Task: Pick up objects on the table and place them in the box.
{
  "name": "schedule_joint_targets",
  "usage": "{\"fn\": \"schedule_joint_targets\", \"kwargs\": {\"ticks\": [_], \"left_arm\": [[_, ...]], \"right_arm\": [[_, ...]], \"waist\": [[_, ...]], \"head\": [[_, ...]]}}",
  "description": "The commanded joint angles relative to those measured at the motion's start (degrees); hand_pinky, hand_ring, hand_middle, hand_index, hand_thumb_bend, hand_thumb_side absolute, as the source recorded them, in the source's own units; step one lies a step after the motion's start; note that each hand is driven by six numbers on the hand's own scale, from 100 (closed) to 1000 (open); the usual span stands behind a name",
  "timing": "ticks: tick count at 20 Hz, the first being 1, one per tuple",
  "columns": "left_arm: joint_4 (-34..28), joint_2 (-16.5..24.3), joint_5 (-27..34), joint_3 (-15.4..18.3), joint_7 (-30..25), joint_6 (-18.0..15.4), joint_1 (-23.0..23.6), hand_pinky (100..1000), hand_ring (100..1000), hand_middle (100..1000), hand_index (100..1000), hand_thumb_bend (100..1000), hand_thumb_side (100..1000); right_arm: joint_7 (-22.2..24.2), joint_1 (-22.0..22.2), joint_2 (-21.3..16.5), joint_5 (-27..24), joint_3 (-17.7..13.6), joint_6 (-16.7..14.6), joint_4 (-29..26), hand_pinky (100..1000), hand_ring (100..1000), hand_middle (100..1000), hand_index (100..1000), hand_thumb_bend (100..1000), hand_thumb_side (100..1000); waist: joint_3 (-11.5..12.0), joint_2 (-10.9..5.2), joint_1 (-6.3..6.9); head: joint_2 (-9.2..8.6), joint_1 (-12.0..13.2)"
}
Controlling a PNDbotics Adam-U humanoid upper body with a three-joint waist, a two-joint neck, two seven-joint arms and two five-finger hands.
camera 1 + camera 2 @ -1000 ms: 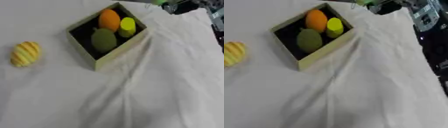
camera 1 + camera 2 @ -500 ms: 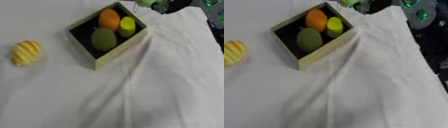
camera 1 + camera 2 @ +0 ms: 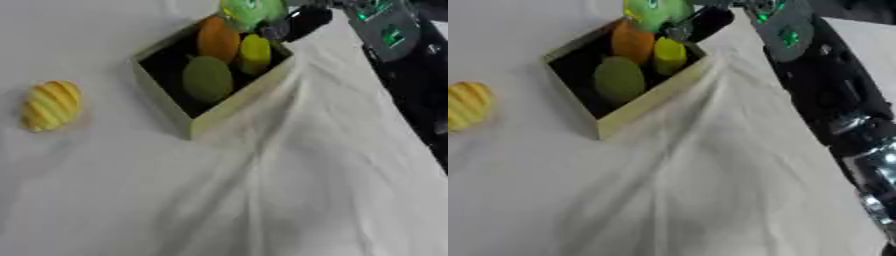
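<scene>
A tan box (image 3: 236, 102) with a dark inside sits at upper centre on the white cloth. In it lie an orange fruit (image 3: 218, 40), a yellow piece (image 3: 255, 52) and an olive-green oval (image 3: 207, 78). My right hand (image 3: 293, 22) reaches in from the upper right and holds a light green object (image 3: 251, 10) over the box's far corner, with its fingers curled round it. A yellow ribbed object (image 3: 51, 105) lies on the cloth at the left, apart from the box. My left hand does not show.
The white cloth (image 3: 262, 190) is creased in long folds running from the box toward the lower edge. My right forearm (image 3: 824, 95), black with green lights, runs down the right side of the right eye view.
My right hand has moved left with the light green object, from beyond the box's right corner to over its far corner. The forearm has come further into view.
</scene>
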Motion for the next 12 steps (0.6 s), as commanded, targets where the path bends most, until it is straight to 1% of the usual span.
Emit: {"fn": "schedule_joint_targets", "kwargs": {"ticks": [1, 2, 5, 7, 8, 9, 10, 11, 12], "left_arm": [[-0.91, 0.35, 0.46, -0.12, -0.32, -0.2, -1.22, 706, 749, 746, 846, 443, 433], [-0.91, 0.28, 0.5, -0.17, -0.36, -0.23, -1.3, 706, 749, 746, 846, 443, 433], [-0.91, 0.18, 0.57, -0.28, -0.5, -0.25, -1.38, 706, 749, 746, 846, 443, 434], [-0.91, 0.14, 0.61, -0.33, -0.58, -0.24, -1.39, 706, 749, 746, 847, 443, 433], [-0.91, 0.12, 0.62, -0.34, -0.61, -0.24, -1.39, 706, 750, 746, 847, 443, 433], [-0.91, 0.11, 0.63, -0.35, -0.63, -0.24, -1.39, 706, 750, 746, 846, 442, 434], [-0.91, 0.11, 0.64, -0.36, -0.66, -0.23, -1.38, 706, 750, 746, 846, 443, 434], [-0.91, 0.11, 0.63, -0.38, -0.71, -0.21, -1.37, 706, 750, 745, 846, 443, 434], [-0.91, 0.12, 0.63, -0.4, -0.76, -0.2, -1.36, 706, 750, 745, 846, 443, 434]], "right_arm": [[-0.13, -1.22, -0.23, 2.34, 0.12, -0.92, 1.36, 871, 887, 642, 747, 111, 283], [-0.17, -1.17, 0.07, 3.11, 0.18, -1.31, 2.12, 874, 892, 657, 757, 125, 293], [-0.13, -1.14, 0.76, 4.56, 0.44, -2.95, 3.77, 883, 918, 724, 807, 206, 349], [0.46, -1.2, 1.03, 5.26, 0.74, -4.34, 4.35, 897, 949, 777, 850, 287, 391], [0.86, -1.24, 1.1, 5.57, 0.83, -5.09, 4.51, 902, 958, 790, 859, 308, 400], [1.33, -1.29, 1.14, 5.87, 0.93, -5.9, 4.47, 916, 978, 796, 847, 382, 422], [1.83, -1.3, 1.14, 6.11, 0.92, -6.69, 4.45, 922, 986, 786, 847, 403, 418], [2.34, -1.29, 1.16, 6.04, 0.86, -7.48, 4.46, 931, 995, 799, 865, 431, 388], [2.82, -1.3, 1.16, 5.78, 0.74, -8.22, 4.5, 933, 997, 800, 868, 435, 383]], "waist": [[0.17, -1.87, 0.27], [0.25, -1.86, 0.24], [0.38, -1.86, 0.18], [0.45, -1.88, 0.16], [0.47, -1.89, 0.16], [0.48, -1.91, 0.16], [0.47, -1.94, 0.16], [0.44, -1.98, 0.15], [0.42, -2.02, 0.15]], "head": [[-0.36, -0.38], [-0.43, -0.43], [-0.37, -0.46], [-0.29, -0.48], [-0.29, -0.48], [-0.24, -0.49], [-0.2, -0.47], [-0.15, -0.43], [-0.11, -0.4]]}}
